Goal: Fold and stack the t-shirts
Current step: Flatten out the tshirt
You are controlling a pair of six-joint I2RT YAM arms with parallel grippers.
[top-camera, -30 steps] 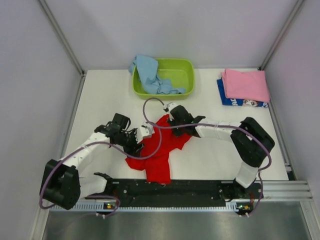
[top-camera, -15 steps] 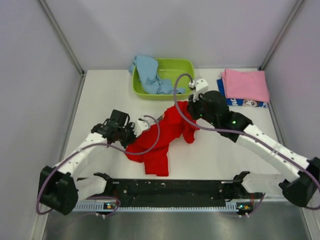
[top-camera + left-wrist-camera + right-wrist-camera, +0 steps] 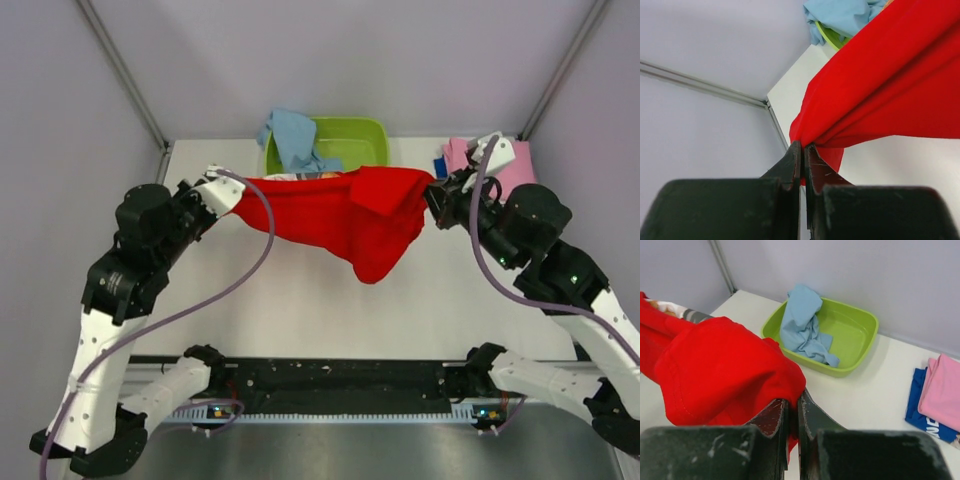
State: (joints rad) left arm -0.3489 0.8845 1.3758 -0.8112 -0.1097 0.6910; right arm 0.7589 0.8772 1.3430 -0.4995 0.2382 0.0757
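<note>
Step in hand: opening out the red t-shirt (image 3: 340, 215) before folding; I judge the fold itself not yet begun.
Left gripper (image 3: 222, 183): fingers pressed together on a pinch of the red cloth at its left end.
Right gripper (image 3: 437, 197): fingers likewise clamped on a bunched edge of the shirt at its right end.
Where the shirt is: hanging in the air above the table (image 3: 300, 300), stretched left to right between the two grippers, just on the near side of the lime green basin (image 3: 350, 121); its top edge is fairly taut and a loose fold sags right of centre.
Other shirts: a light blue t-shirt (image 3: 293, 135) lies crumpled over the basin's left side; a pink t-shirt (image 3: 942, 385) sits folded on a dark blue t-shirt (image 3: 917, 400) at the far right.
Next move calls for: letting go of both ends together so the shirt drops onto the bare table, keeping the cloth spread so the sagging part lands flat.
Hard to make out: which seam or corner each gripper holds; the print, of which only a sliver shows at the top edge.
Hidden: the basin's near wall behind the red cloth; in the top view the right arm covers part of the folded stack.
</note>
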